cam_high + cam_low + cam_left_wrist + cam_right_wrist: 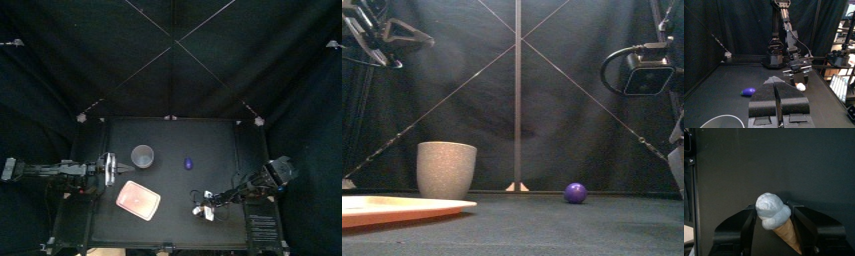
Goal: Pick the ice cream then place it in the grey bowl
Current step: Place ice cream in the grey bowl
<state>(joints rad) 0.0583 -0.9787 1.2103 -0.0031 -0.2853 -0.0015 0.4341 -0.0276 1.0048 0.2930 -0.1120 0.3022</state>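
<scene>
Half the job looks done: the right gripper (773,213) is pinching the ice cream (773,210), its pale scoop poking out between the jaws, near the table's front right. The carry is the step in hand. Next should be a sweep left and back to the grey bowl (142,155) (well apart, beyond a small purple toy (189,163)), then a release squarely over its mouth. The left gripper (777,95) rests at the left, jaws pressed together, near the pink tray (138,200).
</scene>
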